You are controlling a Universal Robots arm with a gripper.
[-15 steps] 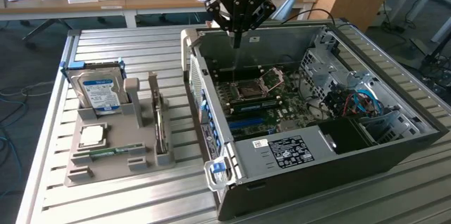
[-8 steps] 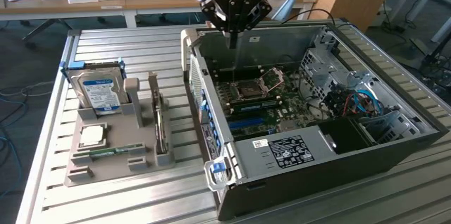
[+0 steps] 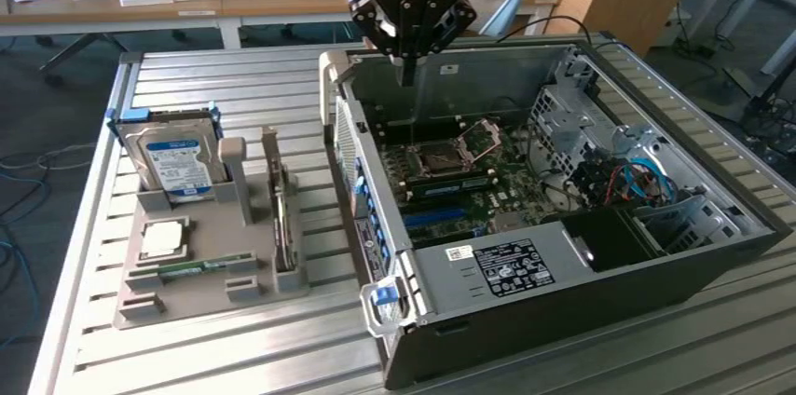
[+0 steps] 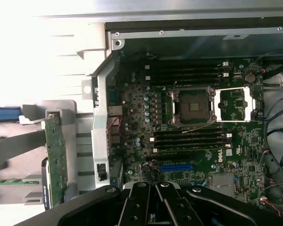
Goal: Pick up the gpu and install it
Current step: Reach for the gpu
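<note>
The computer case is lying on its side with the panel off, leaving the motherboard open from above. The gripper, fingers together, is hanging over that opening with clear air beneath it. The power supply is blocking one end, and loose cables are crowding the exterior view's right. Nothing is covering the blue expansion slot. On the grey fixture, the gpu is standing on edge, with an upright post and the hard drive narrowing the gap beside it.
</note>
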